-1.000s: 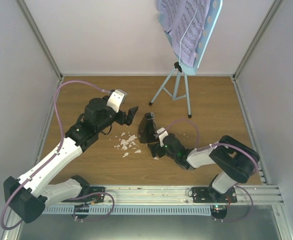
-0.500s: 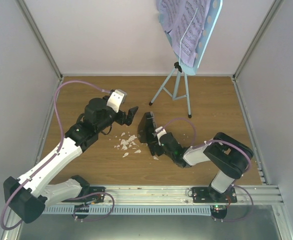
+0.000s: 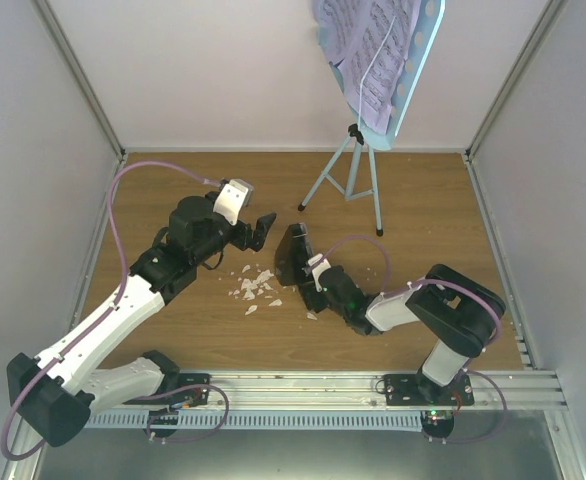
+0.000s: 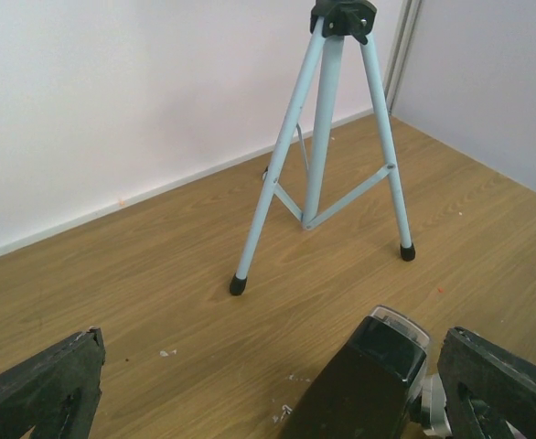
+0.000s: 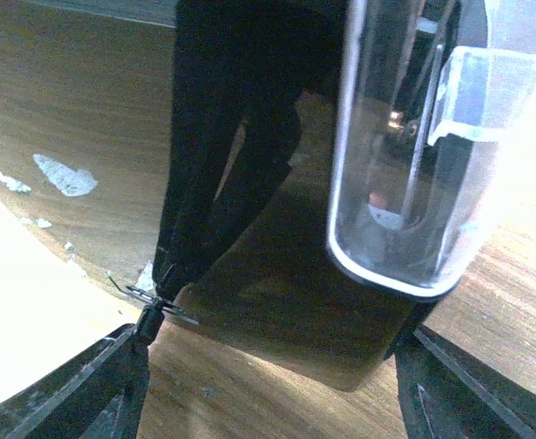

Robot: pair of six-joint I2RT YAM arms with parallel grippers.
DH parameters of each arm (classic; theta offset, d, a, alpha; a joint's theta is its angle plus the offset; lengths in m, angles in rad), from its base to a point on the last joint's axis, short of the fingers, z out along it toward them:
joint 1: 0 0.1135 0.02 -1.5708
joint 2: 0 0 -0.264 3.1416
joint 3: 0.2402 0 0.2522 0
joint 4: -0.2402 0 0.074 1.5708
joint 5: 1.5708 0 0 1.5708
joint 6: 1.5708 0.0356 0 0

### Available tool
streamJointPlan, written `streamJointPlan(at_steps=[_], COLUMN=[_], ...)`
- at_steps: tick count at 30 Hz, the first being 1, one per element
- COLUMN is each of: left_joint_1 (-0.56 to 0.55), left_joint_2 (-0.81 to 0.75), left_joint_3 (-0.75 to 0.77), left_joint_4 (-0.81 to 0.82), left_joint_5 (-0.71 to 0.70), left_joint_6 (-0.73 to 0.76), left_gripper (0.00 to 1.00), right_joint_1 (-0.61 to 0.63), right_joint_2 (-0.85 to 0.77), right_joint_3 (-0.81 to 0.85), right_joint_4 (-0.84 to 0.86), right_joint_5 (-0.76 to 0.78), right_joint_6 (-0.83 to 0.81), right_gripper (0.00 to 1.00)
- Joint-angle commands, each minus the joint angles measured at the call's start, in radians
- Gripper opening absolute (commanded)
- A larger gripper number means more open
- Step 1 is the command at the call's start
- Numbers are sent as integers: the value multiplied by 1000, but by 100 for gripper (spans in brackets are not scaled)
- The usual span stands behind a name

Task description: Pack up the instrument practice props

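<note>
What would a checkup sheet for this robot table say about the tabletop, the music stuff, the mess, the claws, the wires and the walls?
Surface: wooden table, no damage seen.
Job's things: music stand upright at the back, sheet music on its desk; metronome mid-table; nothing packed yet.
Clutter: white crumbs scattered beside the metronome.
Grippers: left claw open, holding nothing, near the metronome; right claw has a finger on either side of the metronome, grip cannot be told.
Cables: a purple cable loops off each arm.
Surroundings: white walls, metal rail at the near edge.
</note>
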Motion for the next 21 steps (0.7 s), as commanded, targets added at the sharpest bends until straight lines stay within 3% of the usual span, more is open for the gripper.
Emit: streamJointPlan(at_steps=[1,15,21], left_joint_1=[6,7,7], left_joint_2=[-19,-20,-20], left_joint_3=[-14,-14,-13], left_joint_4=[59,60,61], left_joint_5=[-10,-10,-10], left_joint_6=[8,8,8], left_gripper=[99,99,99], right_joint_1=[7,8,8], right_joint_2=[4,3,2], right_joint_3=[-3,-6,-7], right_joint_4=[46,52,52], right_joint_5=[-3,-24,-23], right_joint_6=[-20,-30,-31], right_gripper=[72,53,53])
